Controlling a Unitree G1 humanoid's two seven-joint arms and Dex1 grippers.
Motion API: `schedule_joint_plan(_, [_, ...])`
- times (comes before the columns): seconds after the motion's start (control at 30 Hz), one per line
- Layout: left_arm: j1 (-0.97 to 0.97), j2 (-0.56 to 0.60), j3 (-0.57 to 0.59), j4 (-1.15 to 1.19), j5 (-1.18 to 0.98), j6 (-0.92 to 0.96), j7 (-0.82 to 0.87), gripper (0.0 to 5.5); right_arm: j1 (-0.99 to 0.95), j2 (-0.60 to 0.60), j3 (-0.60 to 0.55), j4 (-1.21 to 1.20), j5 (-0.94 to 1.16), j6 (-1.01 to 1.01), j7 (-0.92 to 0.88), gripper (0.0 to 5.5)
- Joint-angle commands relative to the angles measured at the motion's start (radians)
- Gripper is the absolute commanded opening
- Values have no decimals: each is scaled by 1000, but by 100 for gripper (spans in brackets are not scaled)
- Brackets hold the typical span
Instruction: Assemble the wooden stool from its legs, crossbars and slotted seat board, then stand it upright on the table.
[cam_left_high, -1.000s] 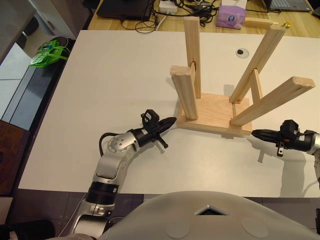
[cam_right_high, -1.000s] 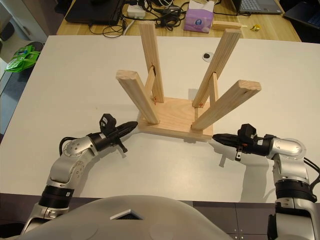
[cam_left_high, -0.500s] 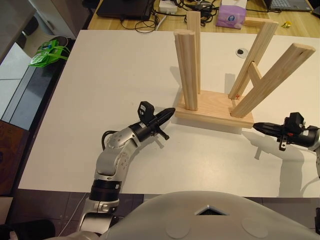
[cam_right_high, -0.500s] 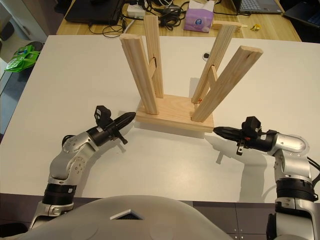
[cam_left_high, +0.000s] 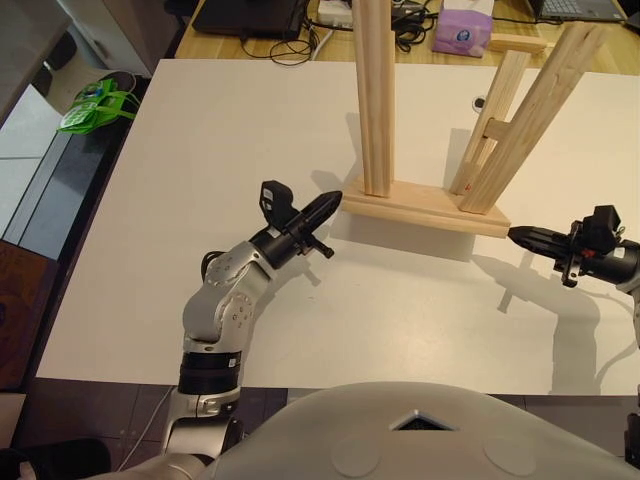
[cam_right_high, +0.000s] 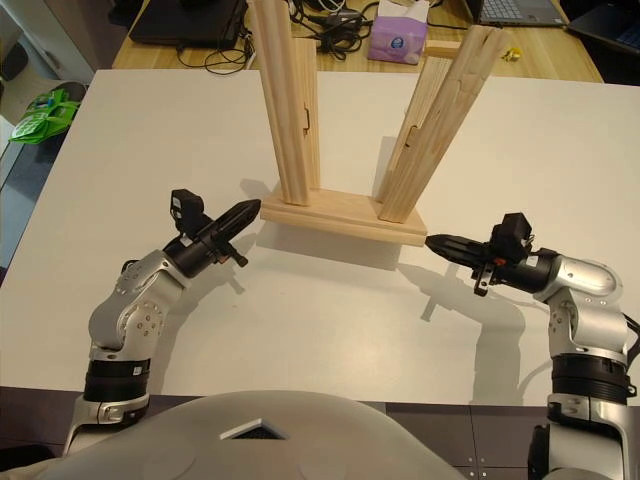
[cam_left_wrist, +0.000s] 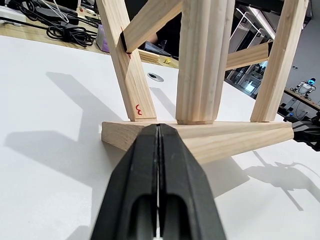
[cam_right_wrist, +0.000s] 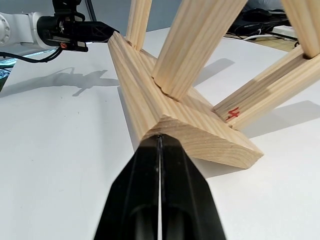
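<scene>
Fingers (cam_left_wrist: 135, 170) shut on both, gripping nothing: left gripper (cam_left_high: 325, 207) and right gripper (cam_left_high: 522, 236) pinch tips against opposite ends of seat board (cam_left_high: 425, 212). Stool (cam_right_high: 300, 110) inverted mid-desk (cam_left_high: 230, 130), legs (cam_left_high: 372, 100) up. I judge flip step; next I rotate carefully, slip risk. Tissue box (cam_left_high: 463, 28), cables (cam_left_high: 395, 15) behind, well apart.

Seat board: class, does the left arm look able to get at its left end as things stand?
Probably yes: the shut jaws of the left arm sit right at the left end of the seat board, with nothing between them.
</scene>
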Motion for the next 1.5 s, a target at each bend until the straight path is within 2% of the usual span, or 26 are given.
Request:
schedule_joint_plan(0.03, [-25,-27,-41,-35,-37,29,-24,3,-13,34,15,-80,45,33,-6,0])
schedule_joint_plan(0.7, [-34,-55,-39,-35,-50,30,6,3,-28,57,-24,-90,93,113,-33,0])
schedule_joint_plan(1.0, [-37,-80,-2,-52,-103,47,32,3,-52,63,-49,-101,133,171,-48,0])
schedule_joint_plan(1.5, [-19,-56,-26,-7,-40,8,33,3,-18,51,-32,-79,87,125,-53,0])
